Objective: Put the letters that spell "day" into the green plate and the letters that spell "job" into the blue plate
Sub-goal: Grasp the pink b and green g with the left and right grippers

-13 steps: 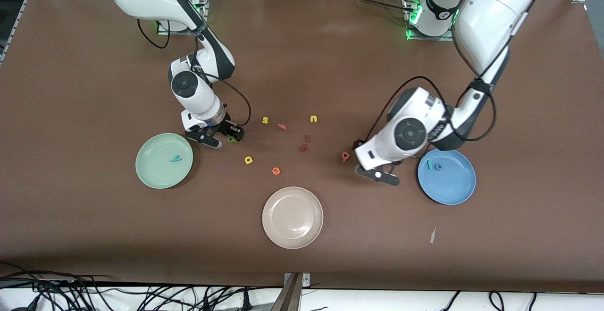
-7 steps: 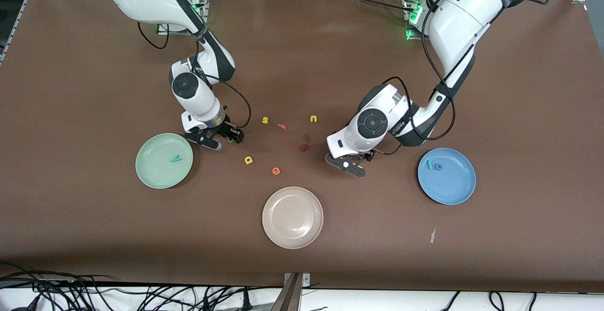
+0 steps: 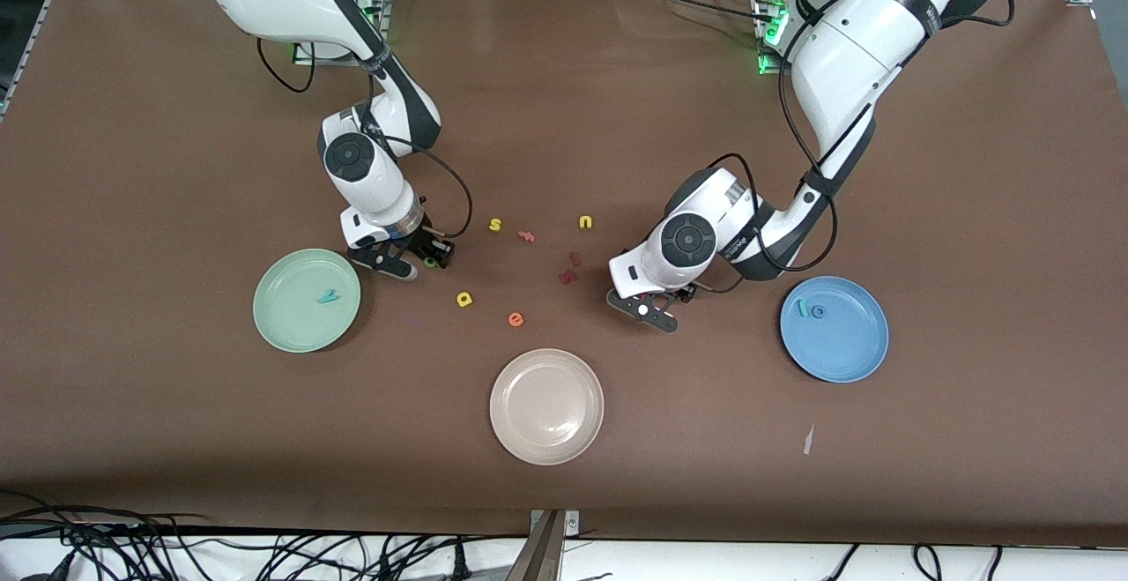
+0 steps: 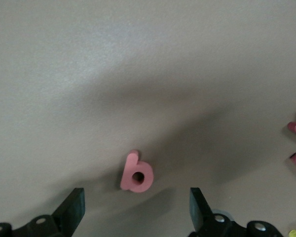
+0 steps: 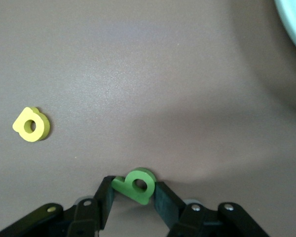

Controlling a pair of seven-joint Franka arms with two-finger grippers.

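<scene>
The dark green "d" (image 3: 430, 261) lies on the table beside the green plate (image 3: 282, 321), and my right gripper (image 3: 421, 259) is down around it. In the right wrist view both fingers are closing on the "d" (image 5: 137, 185), but the right gripper (image 5: 134, 191) is not yet shut on it. The teal "y" (image 3: 328, 297) rests in the green plate. The yellow "a" (image 3: 464, 299) lies nearer the front camera. My left gripper (image 3: 648, 309) hangs low and open over the salmon-pink "b" (image 4: 136, 173), fingers (image 4: 78, 202) apart from it. The blue plate (image 3: 837, 356) holds the teal "j" (image 3: 802, 307) and blue "o" (image 3: 819, 311).
A beige plate (image 3: 546, 405) sits near the front edge. Loose letters lie mid-table: a yellow "s" (image 3: 495, 225), pink "f" (image 3: 527, 235), yellow "u" (image 3: 585, 222), orange "e" (image 3: 515, 319) and dark red pieces (image 3: 568, 276). A paper scrap (image 3: 808, 440) lies near the blue plate.
The left arm swung from beside the blue plate toward the table's middle and now covers the pink "b". The right gripper's fingers closed in on the green "d".
</scene>
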